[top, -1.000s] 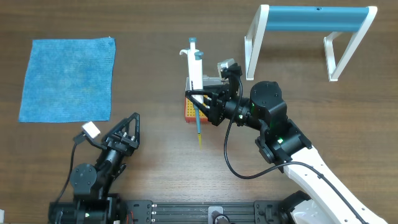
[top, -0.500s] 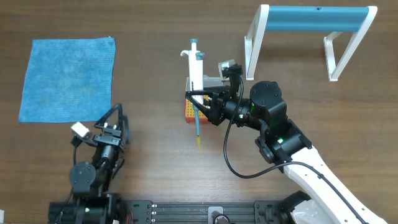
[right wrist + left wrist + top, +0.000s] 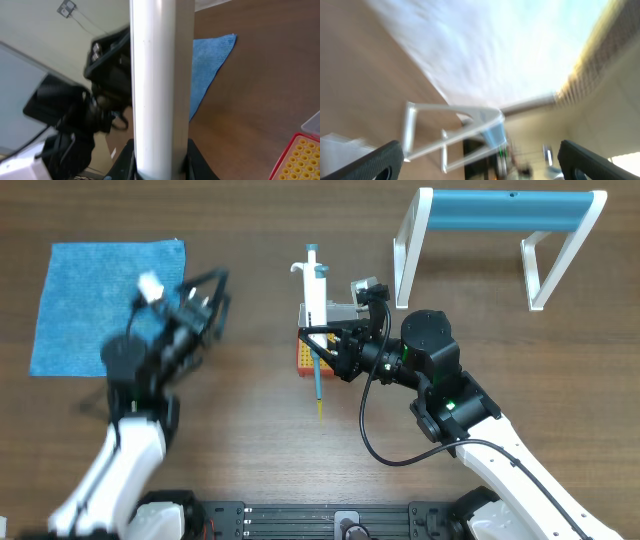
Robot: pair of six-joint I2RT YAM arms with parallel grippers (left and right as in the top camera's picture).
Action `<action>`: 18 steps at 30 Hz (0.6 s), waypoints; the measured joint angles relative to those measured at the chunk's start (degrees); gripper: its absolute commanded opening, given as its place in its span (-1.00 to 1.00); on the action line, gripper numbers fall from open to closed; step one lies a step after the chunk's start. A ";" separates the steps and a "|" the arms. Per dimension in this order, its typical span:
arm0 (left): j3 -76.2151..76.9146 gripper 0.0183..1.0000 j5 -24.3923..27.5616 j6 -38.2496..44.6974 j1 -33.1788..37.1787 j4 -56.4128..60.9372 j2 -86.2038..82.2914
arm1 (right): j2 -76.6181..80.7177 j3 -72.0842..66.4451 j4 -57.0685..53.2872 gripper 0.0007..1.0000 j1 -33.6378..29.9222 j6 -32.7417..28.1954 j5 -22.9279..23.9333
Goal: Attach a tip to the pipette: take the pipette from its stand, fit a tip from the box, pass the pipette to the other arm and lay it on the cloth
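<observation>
The right gripper is clamped on the pipette, holding it just above the left side of the tip box. A yellow tip sits on the pipette's lower end. The left gripper hangs well to the left of the tip box, over the box-side edge of the blue cloth — fingers spread wide, holding nothing. The stand is to the box's right, farther back.

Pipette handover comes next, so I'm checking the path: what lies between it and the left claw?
Only bare table lies between the left claw and the pipette, as the top view shows.
</observation>
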 measured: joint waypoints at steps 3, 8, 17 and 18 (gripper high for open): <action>8.66 0.99 13.31 2.49 -0.09 5.05 9.55 | 0.02 0.00 -1.18 -0.84 0.00 0.00 0.00; 15.34 0.96 33.64 4.24 -0.24 11.08 17.81 | 0.02 0.00 -1.53 -0.84 0.00 0.00 0.00; 15.63 1.00 46.49 4.48 -7.04 14.62 17.97 | 0.02 0.00 -1.46 -0.84 0.00 0.07 0.00; 15.63 0.99 46.66 4.57 -8.35 15.76 17.97 | 0.02 0.00 -1.49 -0.84 0.00 0.46 0.00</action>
